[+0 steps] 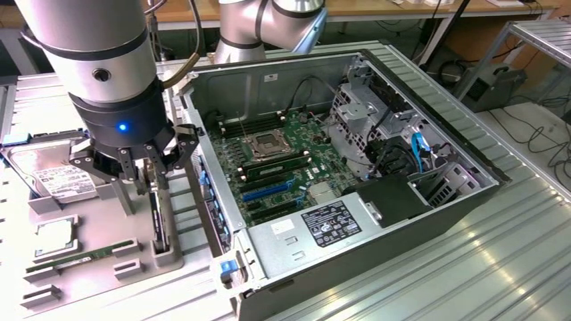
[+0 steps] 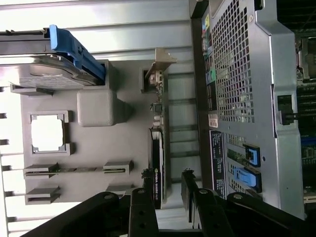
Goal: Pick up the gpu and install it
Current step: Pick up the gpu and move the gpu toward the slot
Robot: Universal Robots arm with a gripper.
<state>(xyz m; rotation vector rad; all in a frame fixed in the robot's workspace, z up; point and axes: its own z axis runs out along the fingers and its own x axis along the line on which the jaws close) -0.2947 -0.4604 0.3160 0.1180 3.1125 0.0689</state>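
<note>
Fingers (image 2: 188, 190) of the gripper (image 2: 167, 193) are standing spread, pinching nothing, hovering astride the top edge of the gpu (image 2: 157, 158). The card is sitting upright on edge just below them in the grey holder (image 2: 96, 106). It is looking nearer one finger than the other, so centring before closing is probably mattering; the PC case (image 1: 357, 167) is lying just beside.

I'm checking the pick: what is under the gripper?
The gpu, standing on edge in the grey tray, just below the open gripper. Its lower edge is hidden in the tray's slot.
</note>
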